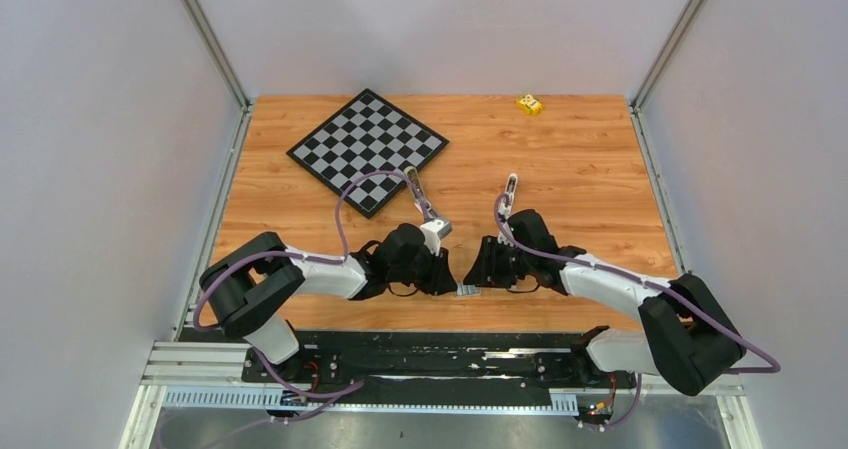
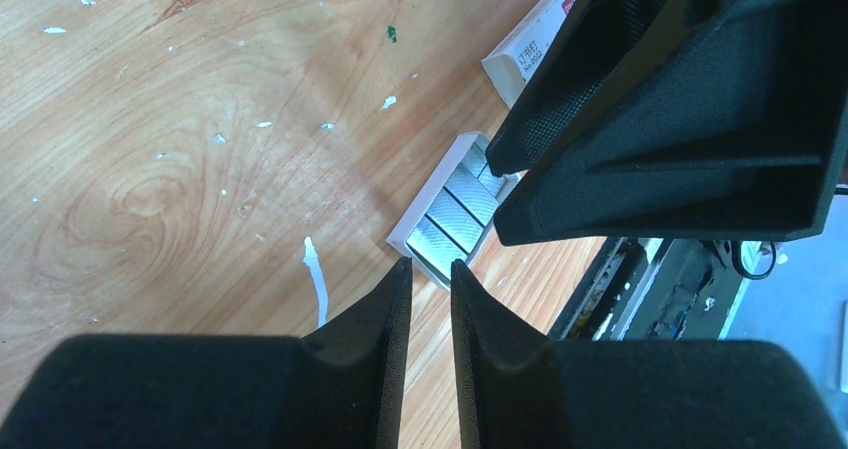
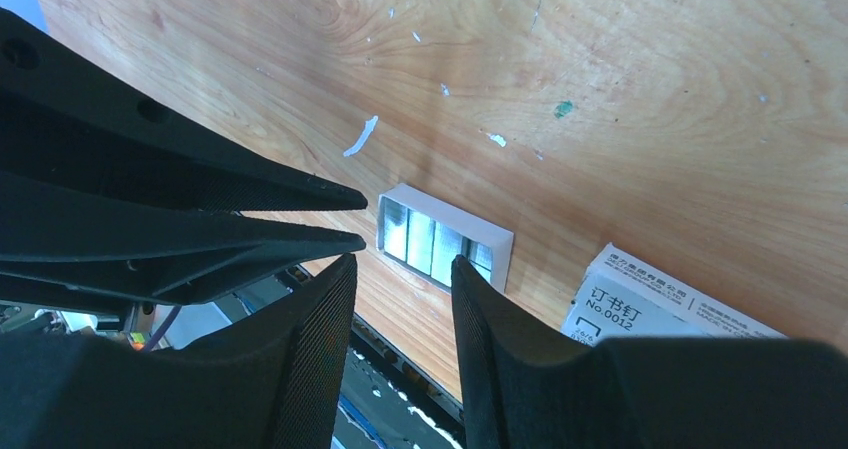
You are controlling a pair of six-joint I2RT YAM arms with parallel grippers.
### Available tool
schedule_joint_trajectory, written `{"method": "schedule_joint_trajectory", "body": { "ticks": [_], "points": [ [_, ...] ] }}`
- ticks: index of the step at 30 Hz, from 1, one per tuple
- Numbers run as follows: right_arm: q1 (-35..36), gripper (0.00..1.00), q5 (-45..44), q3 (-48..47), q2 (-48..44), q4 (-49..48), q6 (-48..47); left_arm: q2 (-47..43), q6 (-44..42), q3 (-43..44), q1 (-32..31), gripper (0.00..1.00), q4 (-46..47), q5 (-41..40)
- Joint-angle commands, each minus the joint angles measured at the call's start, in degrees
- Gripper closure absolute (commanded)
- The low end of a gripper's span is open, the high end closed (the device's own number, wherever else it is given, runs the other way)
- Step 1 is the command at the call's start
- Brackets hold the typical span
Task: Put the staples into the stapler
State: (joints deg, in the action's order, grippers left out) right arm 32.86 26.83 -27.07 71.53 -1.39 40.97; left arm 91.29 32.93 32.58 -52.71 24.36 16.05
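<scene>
Left gripper (image 2: 430,269), jaws barely apart, and right gripper (image 3: 403,264), wider, hover empty over staples (image 2: 455,214) at table's (image 1: 560,149) 6 o'clock: likely light, brittle; best pinched by long sides.

The staples (image 2: 455,214) are a few short silvery-grey strips, finely ridged and a bit shiny; they lie flat, side by side and touching each other, inside a shallow open white tray (image 2: 430,184); they fill most of it; the tray sits flat on my wooden bench (image 2: 150,119), roughly in line with the grain, right by the near edge.
</scene>
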Motion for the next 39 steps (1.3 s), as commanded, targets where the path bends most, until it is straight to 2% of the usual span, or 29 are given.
{"method": "schedule_joint_trajectory", "body": {
  "ticks": [1,29,39],
  "points": [
    [1.23,0.56,-1.59,1.05,1.08,-0.96,1.02,1.11,-1.16,1.42,-0.38,0.77,1.09,-0.54],
    [2.03,0.53,-1.13,1.66,3.88,-4.57,3.08,3.87,-1.37,2.23,-0.38,0.79,1.73,0.93],
    [2.08,0.53,-0.04,1.84,1.35,-5.4,4.56,4.02,-1.37,2.31,-0.64,0.79,1.92,0.83]
  ]
}}
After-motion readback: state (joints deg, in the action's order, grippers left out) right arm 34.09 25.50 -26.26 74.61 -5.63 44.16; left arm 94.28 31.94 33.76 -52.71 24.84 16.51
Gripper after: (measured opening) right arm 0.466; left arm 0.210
